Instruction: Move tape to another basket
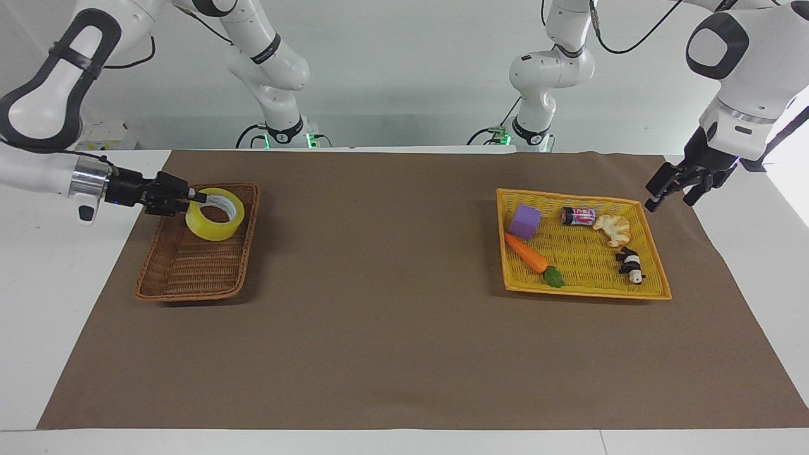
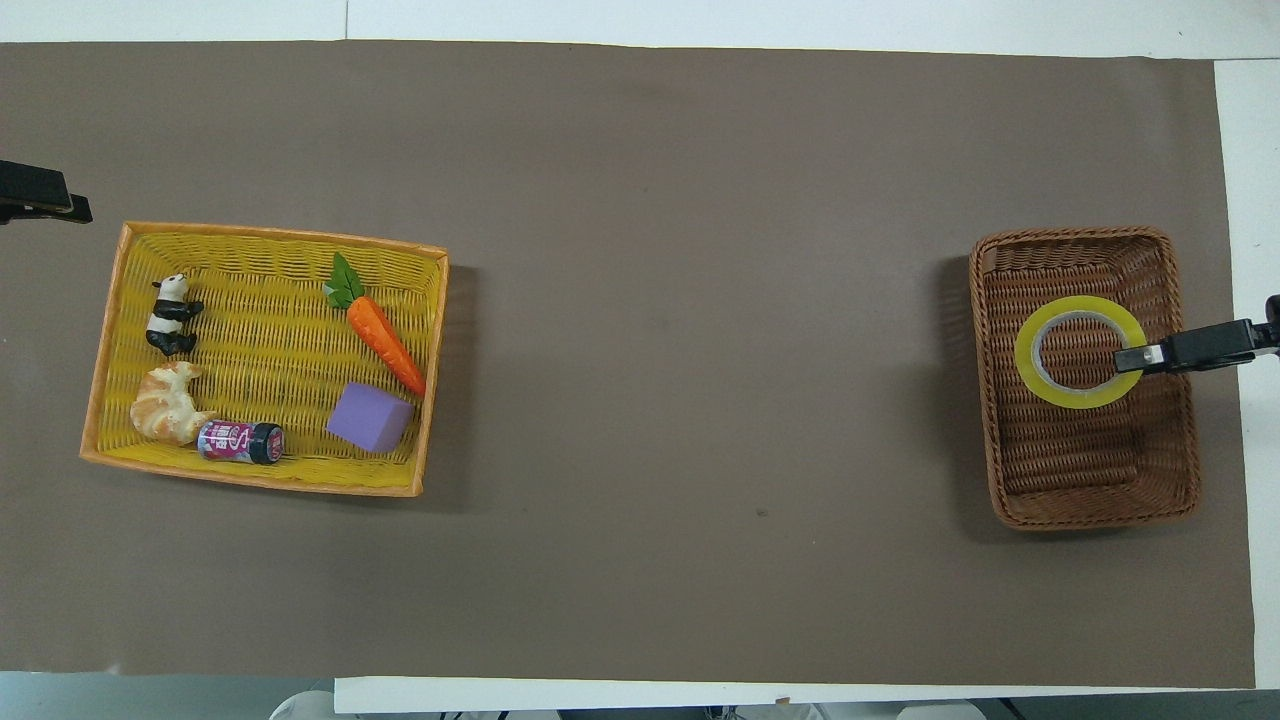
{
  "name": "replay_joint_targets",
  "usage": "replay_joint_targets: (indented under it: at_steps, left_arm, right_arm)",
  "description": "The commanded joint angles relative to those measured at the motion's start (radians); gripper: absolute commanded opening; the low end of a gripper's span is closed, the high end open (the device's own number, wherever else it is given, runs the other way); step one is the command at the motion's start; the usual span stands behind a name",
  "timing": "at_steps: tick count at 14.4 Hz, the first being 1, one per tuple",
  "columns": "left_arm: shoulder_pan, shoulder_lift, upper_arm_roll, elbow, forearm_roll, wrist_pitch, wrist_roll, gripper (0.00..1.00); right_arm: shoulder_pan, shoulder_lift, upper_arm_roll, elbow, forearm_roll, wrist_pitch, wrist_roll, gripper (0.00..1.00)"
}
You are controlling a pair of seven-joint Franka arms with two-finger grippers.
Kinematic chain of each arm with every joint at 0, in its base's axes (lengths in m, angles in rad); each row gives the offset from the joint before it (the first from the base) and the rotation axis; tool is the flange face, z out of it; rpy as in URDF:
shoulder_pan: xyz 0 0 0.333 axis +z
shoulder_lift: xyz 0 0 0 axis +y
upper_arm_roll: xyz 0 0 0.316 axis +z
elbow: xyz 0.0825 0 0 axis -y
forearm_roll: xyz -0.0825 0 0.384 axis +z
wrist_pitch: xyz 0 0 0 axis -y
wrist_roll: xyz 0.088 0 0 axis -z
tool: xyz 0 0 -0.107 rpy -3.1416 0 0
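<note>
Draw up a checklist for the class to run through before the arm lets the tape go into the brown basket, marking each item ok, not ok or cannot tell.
1. Right gripper shut on the tape: ok.
2. Tape over the brown basket, inside its rim in the overhead view: ok.
3. Tape resting on the basket floor: cannot tell.
4. Basket floor under the tape free of other items: ok.
5. Left gripper open and waiting off the yellow basket, at the left arm's end: ok.
</note>
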Motion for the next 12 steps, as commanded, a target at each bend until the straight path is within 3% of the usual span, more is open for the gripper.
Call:
replay_joint_targets:
  at_steps: [1, 4, 12]
  left_arm:
    - [0.050, -0.019, -0.008, -0.001, 0.018, -0.062, 0.005, 1.00]
    - [0.019, -0.044, -0.020, -0.004, 0.047, -0.192, 0.010, 1.00]
    - [-0.018, -0.048, -0.040, -0.009, 0.090, -0.205, 0.093, 1.00]
  right_arm:
    - [-0.022, 0.016, 0.013, 0.029, -0.056, -0.026, -0.039, 0.00]
    - [-0.026, 0.015, 0.013, 0.017, -0.092, -0.003, -0.042, 0.00]
    - [-0.040, 0.011, 0.015, -0.073, -0.100, 0.063, -0.124, 0.00]
